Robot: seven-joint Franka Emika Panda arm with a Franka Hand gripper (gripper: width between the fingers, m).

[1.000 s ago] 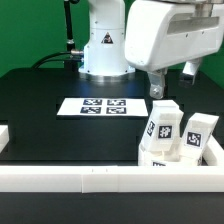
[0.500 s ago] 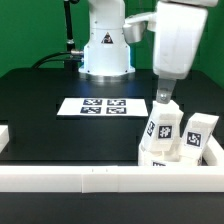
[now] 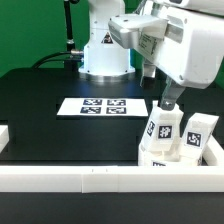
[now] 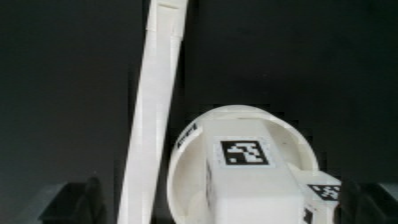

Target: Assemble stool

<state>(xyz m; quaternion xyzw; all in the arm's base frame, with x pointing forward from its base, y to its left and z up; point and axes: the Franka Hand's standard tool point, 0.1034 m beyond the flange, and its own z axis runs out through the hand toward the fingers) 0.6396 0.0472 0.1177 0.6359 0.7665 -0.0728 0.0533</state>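
Note:
The white stool parts stand bunched in the corner at the exterior view's front right. A tagged part (image 3: 163,125) and a tagged leg (image 3: 197,135) show on top of the bunch. I cannot tell seat from legs there. In the wrist view the round seat (image 4: 249,170) with its square tag lies between my fingers, and a second tagged part (image 4: 329,192) sits beside it. My gripper (image 3: 168,101) hangs just above the nearer tagged part. It is open and empty, with its dark fingertips (image 4: 79,200) wide apart on either side of the seat.
A long white border rail (image 3: 100,179) runs along the front, with more rail at the right (image 3: 217,150) and left (image 3: 5,136). It also shows in the wrist view (image 4: 160,90). The marker board (image 3: 103,106) lies mid-table before the robot base (image 3: 105,50).
The hand has turned about its wrist and tilted. The fingers have come slightly lower and toward the exterior view's left, closer over the tagged parts. The parts have not moved.

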